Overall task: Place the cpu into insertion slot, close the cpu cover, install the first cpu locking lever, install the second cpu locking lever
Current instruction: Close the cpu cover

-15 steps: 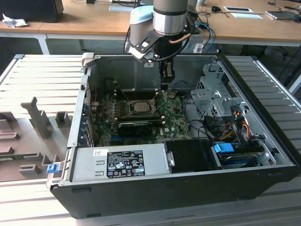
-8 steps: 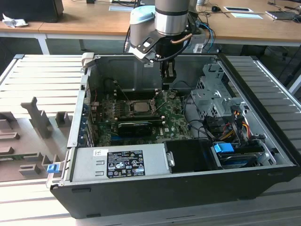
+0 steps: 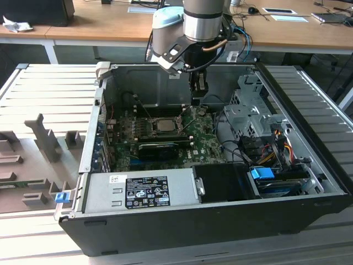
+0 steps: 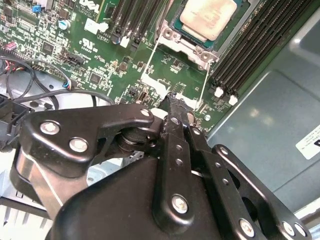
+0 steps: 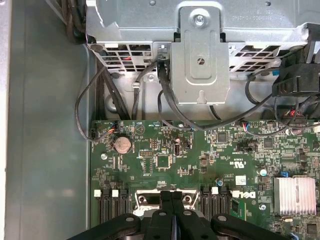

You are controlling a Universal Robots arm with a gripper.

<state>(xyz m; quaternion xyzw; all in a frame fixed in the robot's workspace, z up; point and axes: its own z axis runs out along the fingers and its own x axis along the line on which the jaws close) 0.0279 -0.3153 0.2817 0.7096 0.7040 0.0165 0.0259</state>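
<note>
The small square cpu with a silver-grey metal top point(image 4: 207, 17) lies flat in the black-rimmed insertion slot point(image 3: 149, 126), just ahead of the fingertips in the second wrist view. The thin silver metal cpu cover point(image 4: 170, 36) frames it, lying down around the chip. Two thin wire locking levers point(image 4: 150, 57) point(image 4: 206, 80) run from the socket back toward the gripper, one on each side of its tip; whether they are latched I cannot tell. The black gripper point(image 4: 175, 100) hangs low over the green motherboard point(image 5: 165, 160), its fingers clenched together with nothing visible between them. Long black memory slots point(image 4: 250, 45) flank the socket. Beyond the gripper stands a grey metal drive cage point(image 5: 200, 55), all inside the open black computer case point(image 3: 165, 226).
</note>
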